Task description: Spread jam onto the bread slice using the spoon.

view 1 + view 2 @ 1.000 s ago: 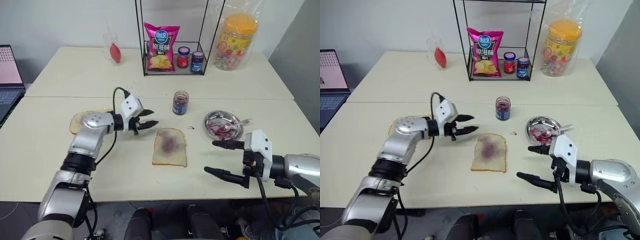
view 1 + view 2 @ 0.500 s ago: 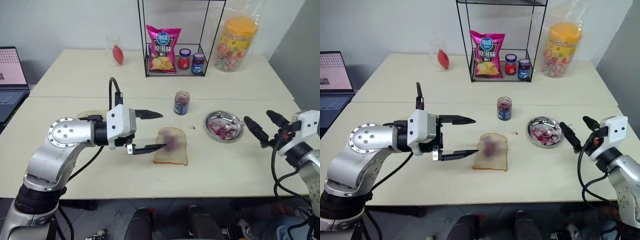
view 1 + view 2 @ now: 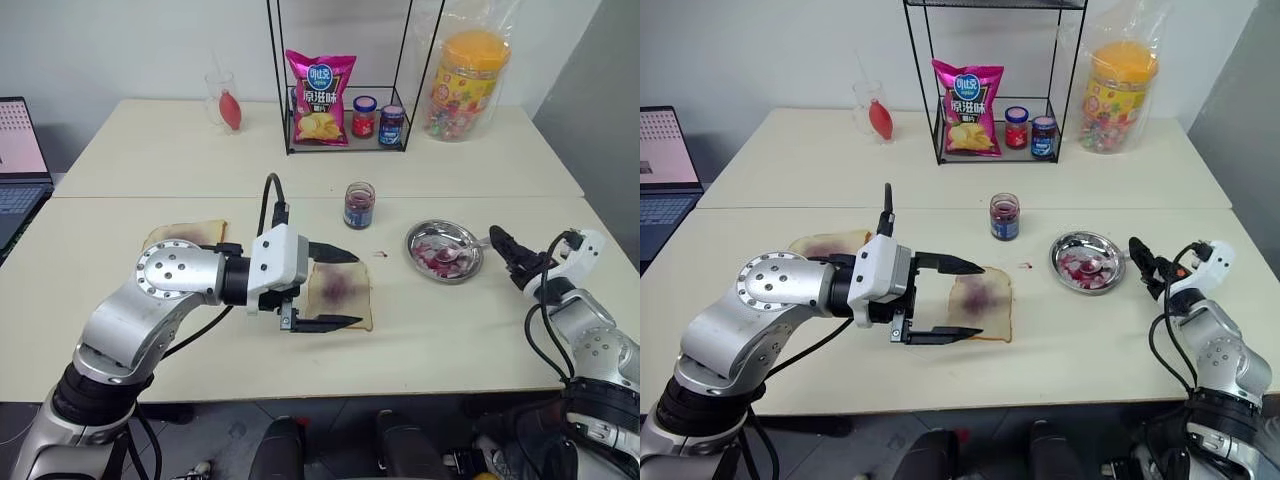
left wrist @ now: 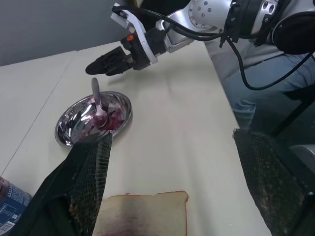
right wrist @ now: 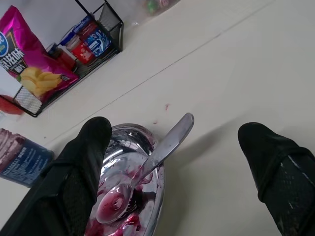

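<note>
Reaching for the spoon [image 5: 156, 156] in the dish [image 3: 428, 238], the right gripper [image 3: 508, 260], wide open, should close squarely across the handle; left gripper [image 3: 338, 288] hovers wide over bread [image 3: 338, 290].

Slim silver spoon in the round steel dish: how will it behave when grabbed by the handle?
The slim silver metal spoon is probably rigid and light. Its bowl looks jam-coated, so it may drip or slide. Its handle overhangs the round steel dish's rim, so pressing down could lever it up.

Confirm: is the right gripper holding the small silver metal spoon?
No: the spoon rests in the round steel dish, untouched between the open right gripper fingers.
</note>
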`<action>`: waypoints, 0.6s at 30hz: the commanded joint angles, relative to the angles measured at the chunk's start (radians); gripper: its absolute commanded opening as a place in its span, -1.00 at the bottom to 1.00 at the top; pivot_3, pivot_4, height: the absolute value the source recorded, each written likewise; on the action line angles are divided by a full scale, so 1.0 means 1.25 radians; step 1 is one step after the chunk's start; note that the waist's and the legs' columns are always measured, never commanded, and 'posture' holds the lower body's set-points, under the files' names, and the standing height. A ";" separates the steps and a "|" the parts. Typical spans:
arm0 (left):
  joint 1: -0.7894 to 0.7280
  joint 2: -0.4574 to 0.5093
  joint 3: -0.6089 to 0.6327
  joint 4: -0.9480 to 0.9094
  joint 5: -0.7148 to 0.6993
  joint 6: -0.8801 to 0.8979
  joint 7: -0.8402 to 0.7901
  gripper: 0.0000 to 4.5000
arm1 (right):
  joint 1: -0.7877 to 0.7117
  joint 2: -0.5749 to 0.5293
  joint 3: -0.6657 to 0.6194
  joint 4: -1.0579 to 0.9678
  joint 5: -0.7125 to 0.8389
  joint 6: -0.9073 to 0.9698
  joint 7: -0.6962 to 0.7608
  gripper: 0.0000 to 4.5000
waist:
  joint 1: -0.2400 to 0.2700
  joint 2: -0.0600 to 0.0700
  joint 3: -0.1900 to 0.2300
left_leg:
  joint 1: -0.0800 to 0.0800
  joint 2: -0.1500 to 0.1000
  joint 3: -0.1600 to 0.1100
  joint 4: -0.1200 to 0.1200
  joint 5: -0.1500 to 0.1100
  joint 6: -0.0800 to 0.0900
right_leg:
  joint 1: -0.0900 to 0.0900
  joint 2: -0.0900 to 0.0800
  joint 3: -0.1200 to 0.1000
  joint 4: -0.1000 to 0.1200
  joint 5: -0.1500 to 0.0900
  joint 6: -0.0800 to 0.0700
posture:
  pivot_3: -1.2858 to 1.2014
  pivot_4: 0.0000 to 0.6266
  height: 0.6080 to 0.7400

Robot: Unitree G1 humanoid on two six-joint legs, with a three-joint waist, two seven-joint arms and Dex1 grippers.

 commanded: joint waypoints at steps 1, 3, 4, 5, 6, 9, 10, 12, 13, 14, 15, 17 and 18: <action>-0.011 0.002 -0.001 -0.008 0.008 -0.004 0.005 0.82 | -0.050 -0.022 -0.017 0.069 0.024 -0.004 0.048 1.00 | -0.001 0.000 0.000 | 0.000 0.000 0.000 0.000 0.000 0.000 | 0.000 0.000 0.000 0.000 0.000 0.000 | 0.03 -0.52 1.00; -0.010 0.004 0.002 -0.010 0.006 0.000 0.005 0.82 | -0.076 -0.024 -0.018 0.113 0.027 -0.005 0.064 1.00 | -0.002 0.001 0.000 | 0.000 0.000 0.000 0.000 0.000 0.000 | 0.000 0.000 0.000 0.000 0.000 0.000 | 0.03 -0.52 1.00; -0.010 0.004 0.003 -0.011 0.005 0.004 0.005 0.82 | -0.088 -0.028 -0.012 0.133 0.025 -0.005 0.080 1.00 | -0.002 0.001 0.000 | 0.000 0.000 0.000 0.000 0.000 0.000 | 0.000 0.000 0.000 0.000 0.000 0.000 | 0.03 -0.52 1.00; -0.008 0.008 0.004 -0.011 0.006 0.005 0.004 0.82 | -0.104 -0.029 -0.010 0.158 0.026 -0.004 0.093 1.00 | -0.002 0.001 0.000 | 0.000 0.000 0.000 0.000 0.000 0.000 | 0.000 0.000 0.000 0.000 0.000 0.000 | 0.03 -0.52 1.00; -0.008 0.011 0.003 -0.013 0.008 0.006 0.003 0.82 | -0.121 -0.029 -0.009 0.189 0.022 -0.011 0.102 1.00 | -0.003 0.001 0.000 | 0.000 0.000 0.000 0.000 0.000 0.000 | 0.000 0.000 0.000 0.000 0.000 0.000 | 0.03 -0.52 1.00; -0.006 0.014 0.005 -0.015 0.010 0.010 0.003 0.82 | -0.147 -0.032 -0.006 0.239 0.013 -0.018 0.126 1.00 | -0.005 0.001 0.000 | 0.000 0.000 0.000 0.000 0.000 0.000 | 0.000 0.000 0.000 0.000 0.000 0.000 | 0.03 -0.52 1.00; -0.005 0.016 0.007 -0.016 0.009 0.011 0.002 0.82 | -0.152 -0.032 -0.006 0.249 0.011 -0.021 0.133 1.00 | -0.005 0.001 0.000 | 0.000 0.000 0.000 0.000 0.000 0.000 | 0.000 0.000 0.000 0.000 0.000 0.000 | 0.03 -0.52 1.00; -0.001 0.019 0.009 -0.018 0.009 0.012 0.001 0.82 | -0.162 -0.033 -0.006 0.268 0.008 -0.029 0.145 1.00 | -0.004 0.001 0.000 | 0.000 0.000 0.000 0.000 0.000 0.000 | 0.000 0.000 0.000 0.000 0.000 0.000 | 0.03 -0.52 1.00; 0.000 0.021 0.010 -0.018 0.010 0.013 0.001 0.82 | -0.167 -0.033 -0.007 0.274 0.009 -0.031 0.147 1.00 | -0.005 0.001 0.000 | 0.000 0.000 0.000 0.000 0.000 0.000 | 0.000 0.000 0.000 0.000 0.000 0.000 | 0.03 -0.52 1.00; -0.001 0.022 0.009 -0.017 0.012 0.013 0.000 0.82 | -0.174 -0.035 -0.006 0.290 0.005 -0.036 0.151 1.00 | -0.005 0.001 0.000 | 0.000 0.000 0.000 0.000 0.000 0.000 | 0.000 0.000 0.000 -0.001 0.000 0.000 | 0.03 -0.52 1.00; 0.000 0.024 0.009 -0.015 0.013 0.011 -0.001 0.82 | -0.179 -0.037 -0.005 0.303 0.001 -0.043 0.155 1.00 | -0.006 0.001 0.000 | 0.000 0.000 0.000 0.000 0.000 0.000 | 0.000 0.000 0.000 -0.001 0.000 0.000 | 0.03 -0.52 1.00; 0.000 0.029 0.009 -0.011 0.015 0.007 -0.004 0.83 | -0.185 -0.040 -0.003 0.324 -0.006 -0.054 0.163 0.92 | -0.006 0.001 0.000 | 0.000 0.000 0.000 0.000 0.000 0.000 | 0.000 0.000 0.000 0.000 0.000 0.001 | 0.03 -0.52 1.00; 0.000 0.031 0.007 -0.008 0.018 0.004 -0.005 0.83 | -0.186 -0.041 -0.004 0.328 -0.006 -0.058 0.166 0.84 | -0.006 0.001 0.000 | 0.000 0.000 0.000 0.000 0.000 0.000 | 0.000 0.000 0.000 0.000 0.000 0.001 | 0.03 -0.52 1.00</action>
